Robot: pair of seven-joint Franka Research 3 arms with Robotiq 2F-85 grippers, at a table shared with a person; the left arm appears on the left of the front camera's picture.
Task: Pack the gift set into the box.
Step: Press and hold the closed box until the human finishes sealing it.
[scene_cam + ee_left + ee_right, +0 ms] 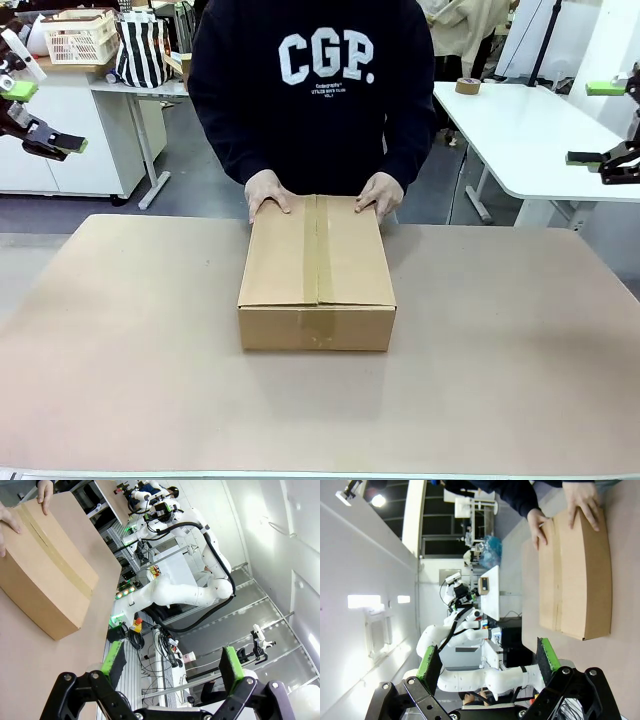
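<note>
Well, box (317,300) contents hidden beneath taped flaps (280,250); left claw (172,650) and right claw (487,650) agape.

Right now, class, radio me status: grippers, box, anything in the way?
Left gripper open, right gripper open, both clear. Box shut, seam taped. Person's hands on its far edge.

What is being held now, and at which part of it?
Neither gripper holds anything: the left gripper and the right gripper are open in the air. The person's hands rest on the far edge of the box top.
</note>
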